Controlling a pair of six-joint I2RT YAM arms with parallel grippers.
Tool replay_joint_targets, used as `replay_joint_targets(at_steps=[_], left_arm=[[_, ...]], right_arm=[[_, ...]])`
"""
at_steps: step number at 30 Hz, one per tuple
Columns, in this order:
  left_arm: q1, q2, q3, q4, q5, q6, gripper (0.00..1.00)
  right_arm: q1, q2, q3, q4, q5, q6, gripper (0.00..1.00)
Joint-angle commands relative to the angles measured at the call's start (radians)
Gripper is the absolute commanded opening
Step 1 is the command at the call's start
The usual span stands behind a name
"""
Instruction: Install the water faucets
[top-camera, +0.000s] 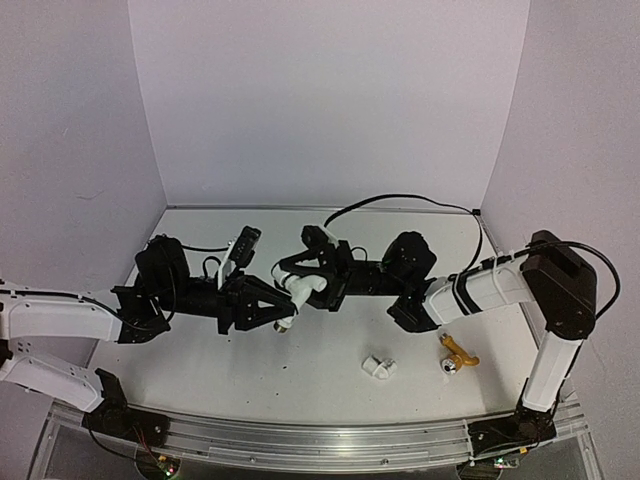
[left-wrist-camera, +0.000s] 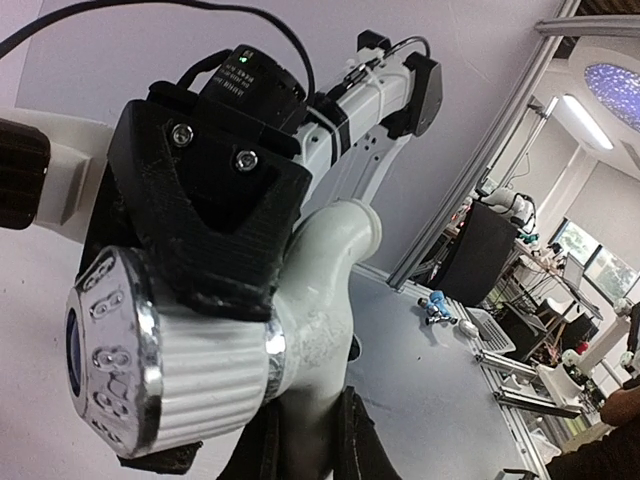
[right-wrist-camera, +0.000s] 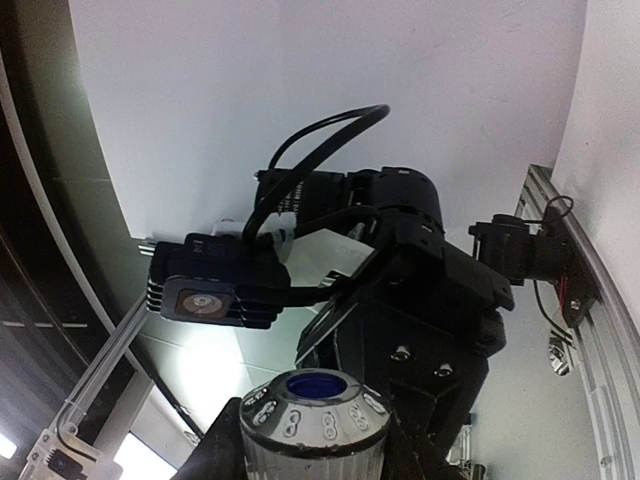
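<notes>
Above the middle of the desk (top-camera: 250, 380) we see the white faucet (top-camera: 300, 285) held aloft, the left gripper (top-camera: 278, 312) closed on its stem and the right gripper (top-camera: 318, 287) clamped on its ribbed, silver-ended knob, while the yellow-gold faucet (top-camera: 458, 352) lies near a white pipe fitting (top-camera: 378, 367).

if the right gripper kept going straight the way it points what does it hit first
Probably the left gripper: the right gripper, shut on the white faucet, points left at it, and the right wrist view shows its body just ahead. Depth is unclear.
</notes>
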Motion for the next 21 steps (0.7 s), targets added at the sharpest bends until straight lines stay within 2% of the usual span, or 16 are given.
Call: replay_joint_targets(at_steps=[1, 3, 4, 6, 7, 10, 12, 13, 14, 15, 16, 18, 21], left_arm=[[-0.015, -0.1, 0.022, -0.09, -0.109, 0.014, 0.0], [-0.016, -0.107, 0.032, -0.129, -0.122, 0.029, 0.0], [-0.015, -0.102, 0.034, -0.132, -0.114, 0.027, 0.0], [-0.015, -0.081, 0.048, -0.133, -0.095, 0.021, 0.0], [-0.015, -0.076, 0.051, -0.133, -0.096, 0.017, 0.0], [-0.015, -0.069, 0.07, -0.177, -0.138, 0.025, 0.0], [-0.015, -0.081, 0.077, -0.239, -0.188, 0.055, 0.0], [-0.014, -0.088, 0.085, -0.289, -0.221, 0.086, 0.0], [-0.014, -0.089, 0.09, -0.329, -0.248, 0.096, 0.0], [-0.014, -0.089, 0.103, -0.365, -0.269, 0.113, 0.0], [-0.014, -0.088, 0.106, -0.376, -0.275, 0.123, 0.0], [-0.014, -0.07, 0.142, -0.473, -0.31, 0.167, 0.0], [-0.015, -0.034, 0.176, -0.544, -0.32, 0.196, 0.0]], right_arm=[[-0.054, -0.056, -0.084, 0.227, 0.105, -0.218, 0.14], [-0.056, -0.074, -0.115, 0.2, 0.125, -0.248, 0.12], [-0.057, -0.077, -0.117, 0.195, 0.13, -0.258, 0.08], [-0.06, -0.066, -0.098, 0.194, 0.116, -0.257, 0.07], [-0.061, -0.062, -0.092, 0.193, 0.107, -0.255, 0.11], [-0.082, -0.062, -0.098, 0.162, 0.08, -0.258, 0.43], [-0.101, -0.085, -0.128, 0.11, 0.073, -0.297, 0.55], [-0.108, -0.11, -0.14, 0.004, 0.058, -0.336, 0.67], [-0.11, -0.121, -0.144, -0.04, 0.051, -0.38, 0.71], [-0.11, -0.145, -0.147, -0.143, 0.048, -0.426, 0.79], [-0.111, -0.152, -0.149, -0.165, 0.049, -0.444, 0.8], [-0.11, -0.199, -0.161, -0.317, 0.058, -0.552, 0.88], [-0.106, -0.245, -0.137, -0.505, 0.079, -0.699, 0.9]])
